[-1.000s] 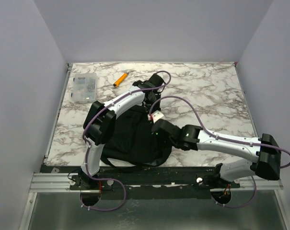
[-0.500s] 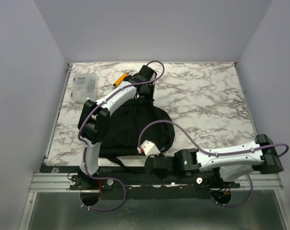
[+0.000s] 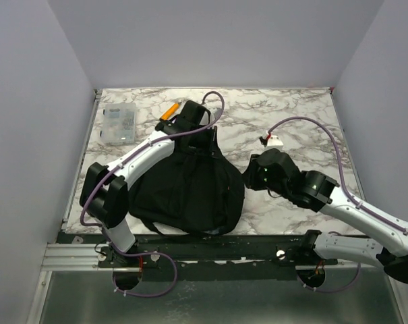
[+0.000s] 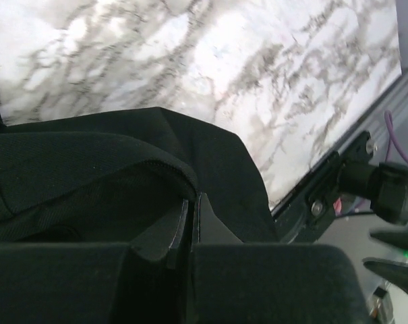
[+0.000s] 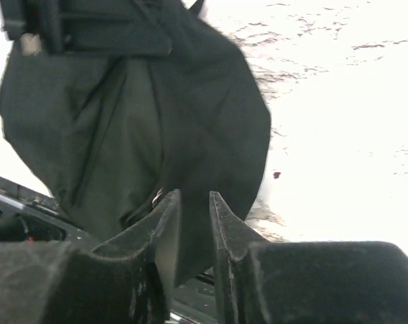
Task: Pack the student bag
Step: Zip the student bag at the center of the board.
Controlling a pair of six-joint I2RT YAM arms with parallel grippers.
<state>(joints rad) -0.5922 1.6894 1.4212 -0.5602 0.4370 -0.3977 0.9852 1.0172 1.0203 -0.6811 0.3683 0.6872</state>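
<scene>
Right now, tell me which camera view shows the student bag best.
Top external: nearly the whole student bag lies on the marble table. Right wrist shows most of it, dark against glare, its near edge hidden by the right gripper. Left wrist shows only fabric folds at the left gripper.

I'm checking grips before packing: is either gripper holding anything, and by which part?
The left gripper is shut on the bag, pinching the fabric at its top edge. The right gripper, jaws slightly apart, holds nothing.

The bag (image 3: 190, 185) is plain black. The table (image 3: 291, 121) is white marble with grey veins. The pen (image 3: 168, 111) is orange. The arms (image 3: 153, 145) are white and black, with purple cables (image 3: 305, 120).
</scene>
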